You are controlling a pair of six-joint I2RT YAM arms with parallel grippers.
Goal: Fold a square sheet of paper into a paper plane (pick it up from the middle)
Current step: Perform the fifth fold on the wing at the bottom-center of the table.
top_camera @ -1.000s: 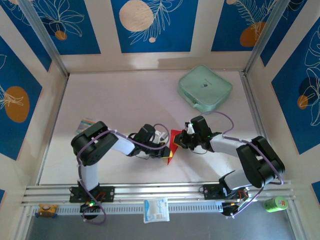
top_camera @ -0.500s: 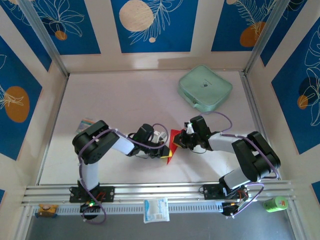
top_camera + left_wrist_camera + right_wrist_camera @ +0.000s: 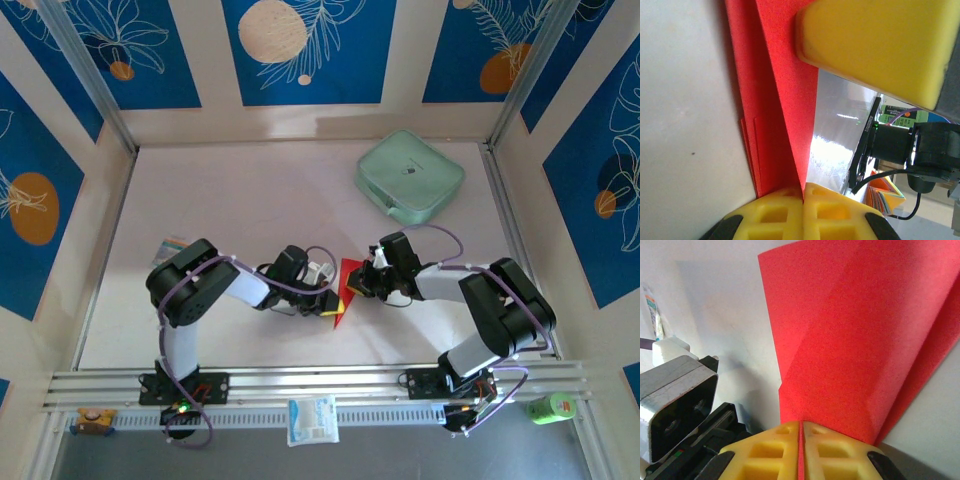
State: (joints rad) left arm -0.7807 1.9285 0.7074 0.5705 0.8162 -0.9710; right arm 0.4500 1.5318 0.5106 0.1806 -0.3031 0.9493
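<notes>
The square sheet of paper [image 3: 348, 275] is bright red and folded into a layered wedge with its point toward the near edge, held just above the table's middle. My left gripper [image 3: 333, 301] is shut on its lower left edge; in the left wrist view the yellow pads [image 3: 832, 210] pinch a red flap [image 3: 785, 100]. From the right, my right gripper [image 3: 362, 283] is shut on the opposite side. In the right wrist view the creased paper [image 3: 855, 340] rises out of the closed gripper [image 3: 801, 427]. A right finger [image 3: 875, 45] shows yellow at the top of the left wrist view.
A mint-green zip case [image 3: 410, 178] lies at the back right. A white printed packet [image 3: 313, 418] rests on the front rail, a green object [image 3: 549, 407] at the near right corner. A small coloured item [image 3: 176, 245] lies at the left. Side rails fence the table.
The right arm's elbow has swung in toward the centre. Both grippers and the red paper have stayed almost where they were.
</notes>
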